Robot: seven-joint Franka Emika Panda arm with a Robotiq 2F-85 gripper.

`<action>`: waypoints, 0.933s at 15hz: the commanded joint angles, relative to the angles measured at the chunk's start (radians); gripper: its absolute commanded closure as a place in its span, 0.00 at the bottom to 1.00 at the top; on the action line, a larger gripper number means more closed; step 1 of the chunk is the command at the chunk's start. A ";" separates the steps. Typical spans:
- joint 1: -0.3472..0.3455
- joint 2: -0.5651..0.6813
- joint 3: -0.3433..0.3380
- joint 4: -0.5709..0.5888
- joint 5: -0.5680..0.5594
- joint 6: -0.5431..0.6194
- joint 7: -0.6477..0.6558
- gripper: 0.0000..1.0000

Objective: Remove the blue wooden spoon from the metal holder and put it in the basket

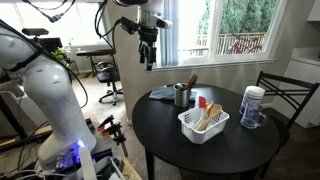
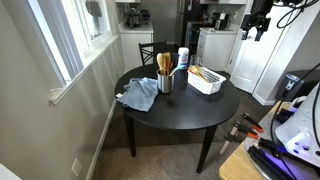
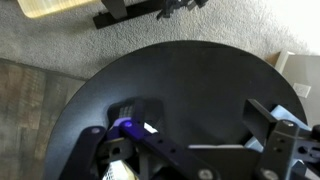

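Jaws: released, empty, hanging high and well apart from the metal holder [image 1: 182, 97]. Holder stands on the table [image 1: 170, 140], near the basket [image 1: 203, 123]. Utensil handles [image 1: 190, 82] sit approx. upright in holder; blue spoon visible among them. Holder lies below jaws, offset laterally. Likely approach: traverse over, then descend vert.

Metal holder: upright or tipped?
Upright. The metal holder stands on the table in both exterior views, utensil handles sticking up from it.

Daylight through the window [image 1: 190, 35] brightens both exterior views; the wrist view looks blurred.
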 commanded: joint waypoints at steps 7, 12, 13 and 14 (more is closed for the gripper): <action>-0.025 0.441 -0.022 0.087 0.036 0.484 -0.020 0.00; -0.016 0.628 0.021 0.235 0.010 0.537 0.000 0.00; -0.014 0.654 0.031 0.266 0.000 0.540 0.004 0.00; -0.009 0.677 0.040 0.296 -0.010 0.541 0.010 0.00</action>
